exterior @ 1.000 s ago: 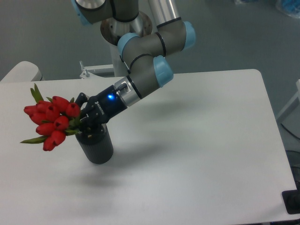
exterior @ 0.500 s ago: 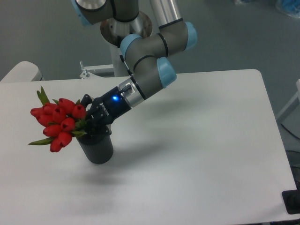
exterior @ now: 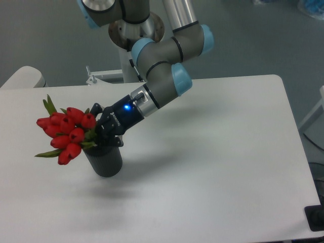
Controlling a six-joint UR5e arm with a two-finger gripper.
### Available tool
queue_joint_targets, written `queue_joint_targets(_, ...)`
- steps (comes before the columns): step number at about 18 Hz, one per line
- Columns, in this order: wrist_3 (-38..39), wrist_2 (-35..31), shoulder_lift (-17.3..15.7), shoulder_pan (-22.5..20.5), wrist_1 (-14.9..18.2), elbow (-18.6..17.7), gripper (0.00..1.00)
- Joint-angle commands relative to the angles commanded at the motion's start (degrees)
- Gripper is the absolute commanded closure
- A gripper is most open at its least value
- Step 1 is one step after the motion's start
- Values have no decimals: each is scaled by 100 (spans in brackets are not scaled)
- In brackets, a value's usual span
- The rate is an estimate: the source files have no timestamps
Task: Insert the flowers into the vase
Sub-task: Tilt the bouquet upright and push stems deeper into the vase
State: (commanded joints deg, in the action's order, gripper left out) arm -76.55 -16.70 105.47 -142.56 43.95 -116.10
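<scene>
Gripper: your jaws clamp the flowers by the stems, bunch leaning left over the vase mouth, stems seemingly entering; seating and release remain.

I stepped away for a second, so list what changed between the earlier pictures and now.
The gripper, still shut on the flowers, shifted slightly right and down, carrying the bunch closer over the vase mouth. The arm's elbow followed to the right. Nothing was released. The vase stayed put on the table.
</scene>
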Motion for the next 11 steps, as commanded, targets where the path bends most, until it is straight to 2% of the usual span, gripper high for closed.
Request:
queue_joint_targets(3,-17,0,0,-44,0,0,46)
queue_joint_targets(6,-26,-35,0,-122,0,0,28)
queue_joint_targets(9,-44,-53,-9,-193,0,-17,19)
queue_joint_targets(11,-44,-61,-18,-202,0,-44,7)
